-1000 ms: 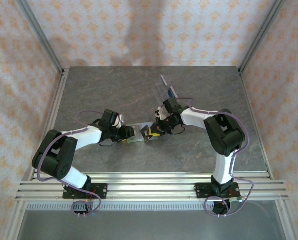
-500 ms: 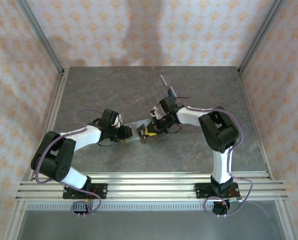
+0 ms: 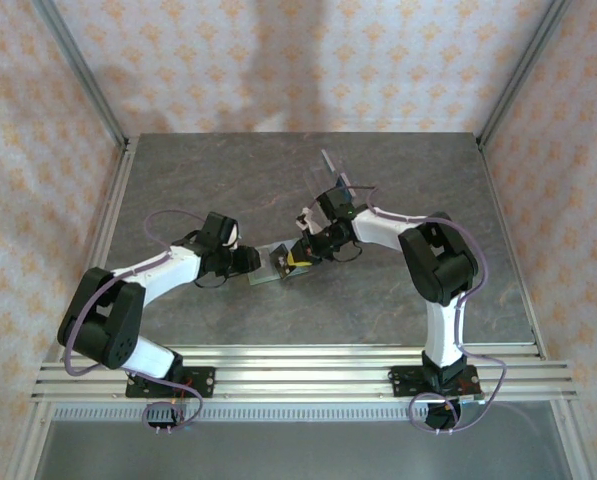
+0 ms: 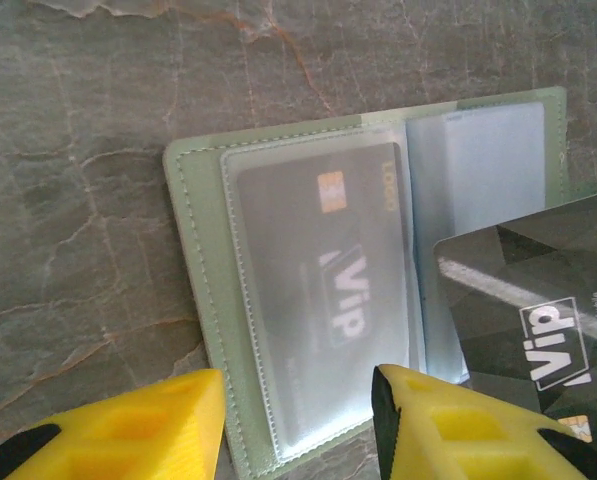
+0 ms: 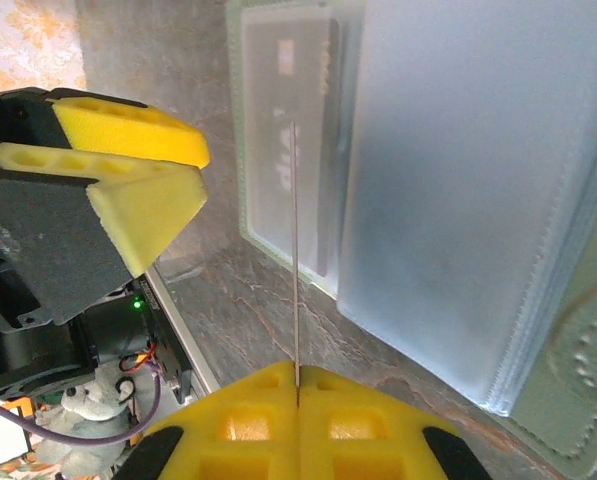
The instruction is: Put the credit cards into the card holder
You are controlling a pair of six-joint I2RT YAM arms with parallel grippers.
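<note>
Card holder (image 3: 266, 268) lies open mid-table, between your grippers. Left wrist view gives you dark card (image 4: 318, 290) in clear pocket and second card (image 4: 538, 310) over right leaf. Right wrist view: second card edge-on (thin line), right gripper (image 5: 298, 395) clamped on it. Left gripper (image 4: 296, 410) jaws apart.

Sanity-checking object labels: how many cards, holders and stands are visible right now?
Credit cards: 2, the pocketed card and the held card pinched in the right fingers
Card holder: 1
Clear stand: 1
Total: 4
</note>
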